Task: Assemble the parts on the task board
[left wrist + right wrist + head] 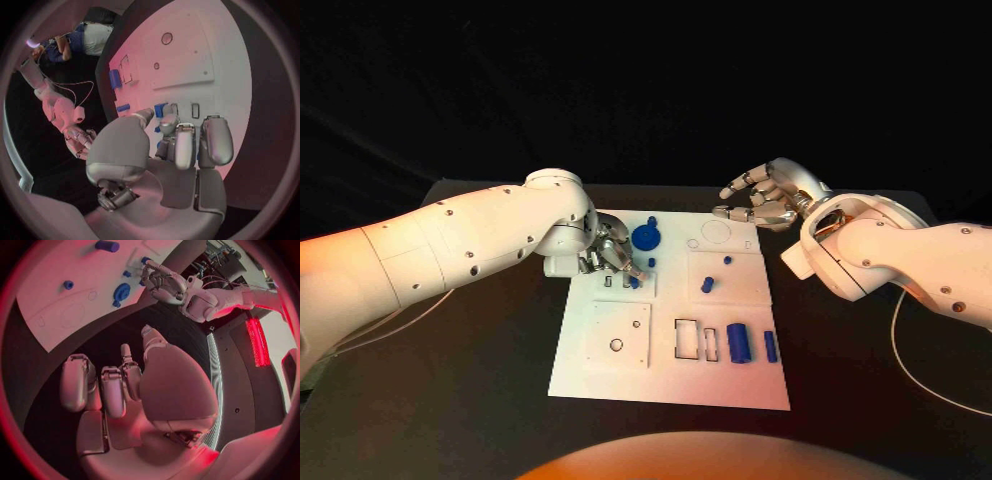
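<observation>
The left hand [606, 254] is down on the far left part of the flat white plastic task board [625, 375], its silver fingers [185, 145] still part open around a small blue plastic part [635, 281] at the narrow slots there. In the left wrist view the part's blue [161, 110] shows just past the fingertips, touching them, but I judge the hand is not yet holding it, long axis roughly upright over a slot. Seating it seems to depend on keeping that axis lined up with the slot directly below the fingers. The right hand [764, 197] hovers off the board's far right corner, fingers loosely curled and holding nothing. A blue round knob-like part [648, 236] lies just beyond the left fingers; two blue cylinders [751, 343] rest well nearer the robot.
</observation>
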